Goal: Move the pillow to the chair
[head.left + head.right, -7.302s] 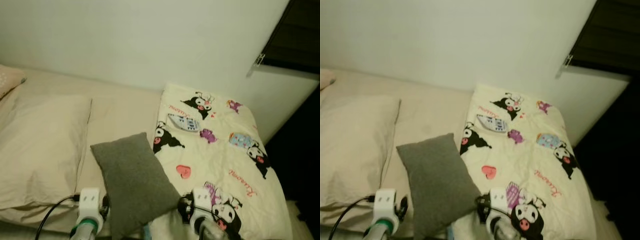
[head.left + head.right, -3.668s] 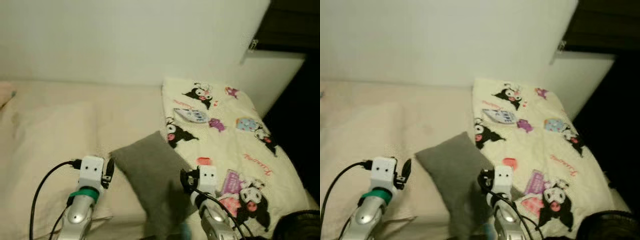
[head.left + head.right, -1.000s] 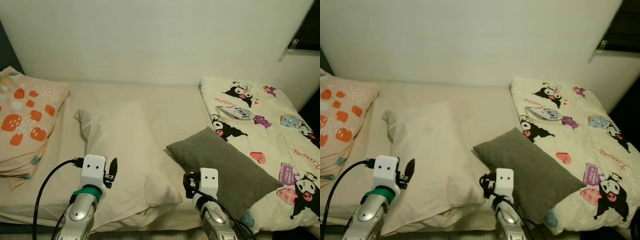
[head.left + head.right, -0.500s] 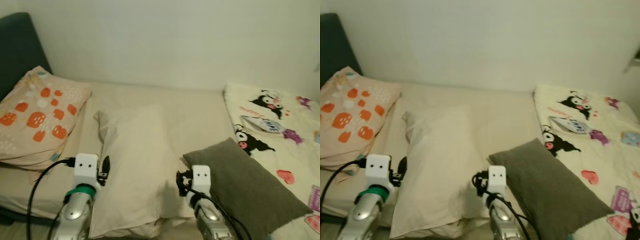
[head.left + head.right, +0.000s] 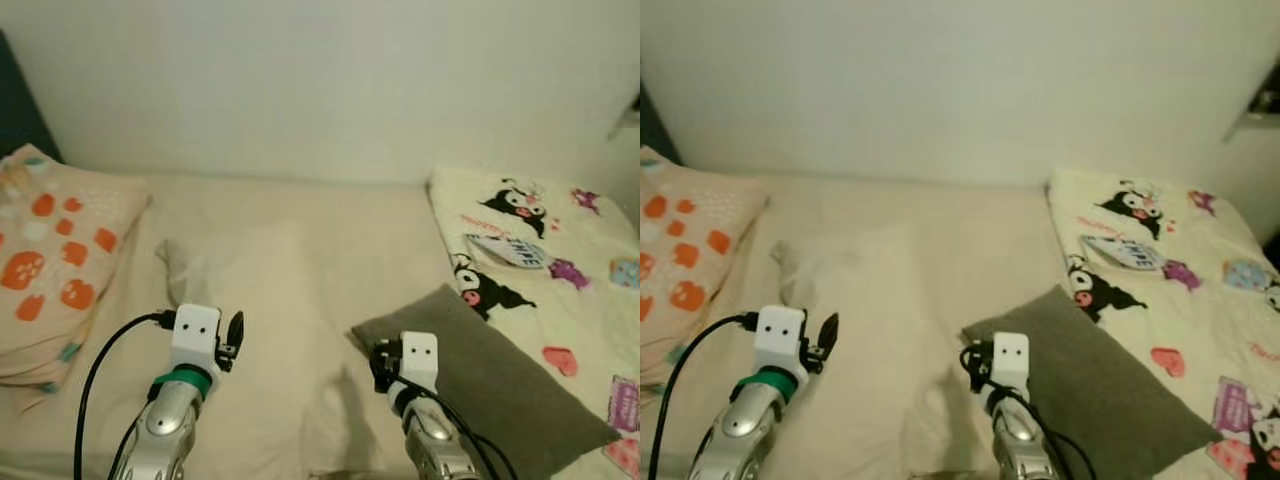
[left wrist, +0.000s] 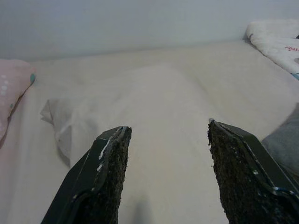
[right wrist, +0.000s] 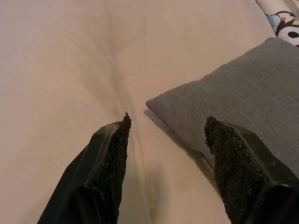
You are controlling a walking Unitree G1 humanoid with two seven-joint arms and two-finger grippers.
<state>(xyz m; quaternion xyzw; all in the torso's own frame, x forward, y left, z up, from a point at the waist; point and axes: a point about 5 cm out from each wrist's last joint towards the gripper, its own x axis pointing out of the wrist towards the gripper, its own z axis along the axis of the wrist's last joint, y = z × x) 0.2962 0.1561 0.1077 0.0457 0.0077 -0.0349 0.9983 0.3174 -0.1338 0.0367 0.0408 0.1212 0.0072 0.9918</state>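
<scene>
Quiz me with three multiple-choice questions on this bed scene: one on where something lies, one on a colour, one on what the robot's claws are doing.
1. Where does the flat white item with dark blue lettering lie?
A. on the cartoon-print blanket
B. on the orange-spotted pillow
C. on the grey pillow

2. What colour is the small pillow near the right gripper?
A. orange
B. grey
C. white

3. How do the two grippers stand?
A. both open, holding nothing
B. left shut on the cream pillow
C. right shut on the grey pillow

Answers:
1. A: the flat white item with dark blue lettering rests on the cartoon-print blanket, far from the orange-spotted pillow.
2. B: the grey pillow is plain grey.
3. A: the left gripper is spread over the cream pillow, and the right gripper is spread at the grey pillow's corner; neither grips anything.
</scene>
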